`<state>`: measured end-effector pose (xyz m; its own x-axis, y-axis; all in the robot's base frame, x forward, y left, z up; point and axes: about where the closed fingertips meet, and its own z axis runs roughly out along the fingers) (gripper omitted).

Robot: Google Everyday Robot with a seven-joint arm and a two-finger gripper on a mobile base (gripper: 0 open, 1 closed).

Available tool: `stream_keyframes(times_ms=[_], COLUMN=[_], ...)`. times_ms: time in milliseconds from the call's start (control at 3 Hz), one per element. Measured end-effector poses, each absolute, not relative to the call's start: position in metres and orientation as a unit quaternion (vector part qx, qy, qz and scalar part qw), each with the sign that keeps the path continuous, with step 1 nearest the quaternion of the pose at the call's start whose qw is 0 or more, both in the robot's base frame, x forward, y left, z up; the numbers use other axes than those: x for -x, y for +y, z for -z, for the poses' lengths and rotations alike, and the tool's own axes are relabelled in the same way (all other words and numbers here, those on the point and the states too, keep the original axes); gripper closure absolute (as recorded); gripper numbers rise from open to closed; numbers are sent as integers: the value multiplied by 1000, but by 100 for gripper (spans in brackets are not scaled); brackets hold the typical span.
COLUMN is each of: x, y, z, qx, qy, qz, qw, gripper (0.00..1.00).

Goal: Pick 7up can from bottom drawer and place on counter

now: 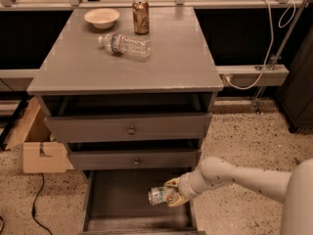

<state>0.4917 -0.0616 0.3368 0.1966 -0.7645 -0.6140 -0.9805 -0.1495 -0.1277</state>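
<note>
The 7up can (160, 195), silver and green, is held on its side above the open bottom drawer (117, 199), over its dark floor at the right. My gripper (172, 192) reaches in from the right on a white arm and its yellowish fingers are closed around the can's right end. The counter (166, 58) is the broad grey top of the cabinet above.
On the counter stand a brown-gold can (141, 16) and a white bowl (101, 17), with a clear plastic bottle (124, 44) lying on its side. The two knobbed drawers (129, 129) above are slightly pulled out. A cardboard box (39, 143) sits on the floor at left.
</note>
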Motion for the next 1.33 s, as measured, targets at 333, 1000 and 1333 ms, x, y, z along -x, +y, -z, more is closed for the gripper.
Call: stream_keyframes(times_ms=[333, 1000, 1333], x=[-493, -494, -479], y=[-63, -63, -62], z=[-396, -409, -462], qx=[750, 758, 768], qy=[575, 566, 534], qz=[-197, -194, -207], qw=[261, 259, 288], gripper=[100, 100, 100])
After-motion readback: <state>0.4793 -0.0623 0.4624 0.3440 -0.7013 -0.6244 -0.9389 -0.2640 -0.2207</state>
